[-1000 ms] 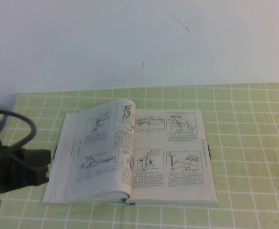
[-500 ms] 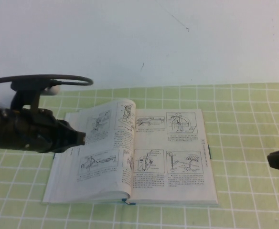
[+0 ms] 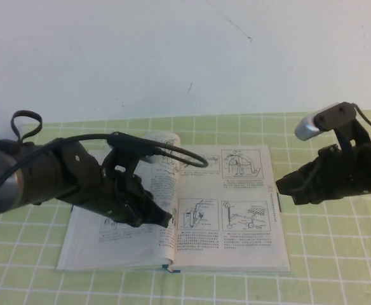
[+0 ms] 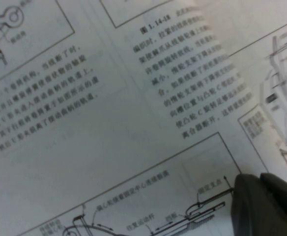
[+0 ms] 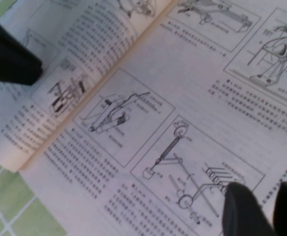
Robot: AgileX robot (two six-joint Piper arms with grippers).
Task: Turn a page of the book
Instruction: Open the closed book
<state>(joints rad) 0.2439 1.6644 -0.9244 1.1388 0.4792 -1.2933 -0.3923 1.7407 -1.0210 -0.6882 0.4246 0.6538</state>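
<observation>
While the book lies open and flat on the green-checked surface, I have both arms over it. The left pincer sits low above the left-hand side, its tip near the gutter, and the dark bulk of that arm hides much of the left leaf from my high camera. From the left wrist camera I see two dark fingertips pressed together close over printed text and a diagram line, so that pincer is clenched, but I cannot tell whether it touches the paper. The right pincer hangs at the book's right edge, about level with the middle of the page. Its wrist camera shows two dark fingers with a narrow gap between them, slightly parted, nothing between them, poised above the lower right diagram. The page lies flat, unlifted. A curl of leaves stands up near the spine on the left side. A black cable loops from the left arm across the top of the book. Behind the surface is a plain white wall.
</observation>
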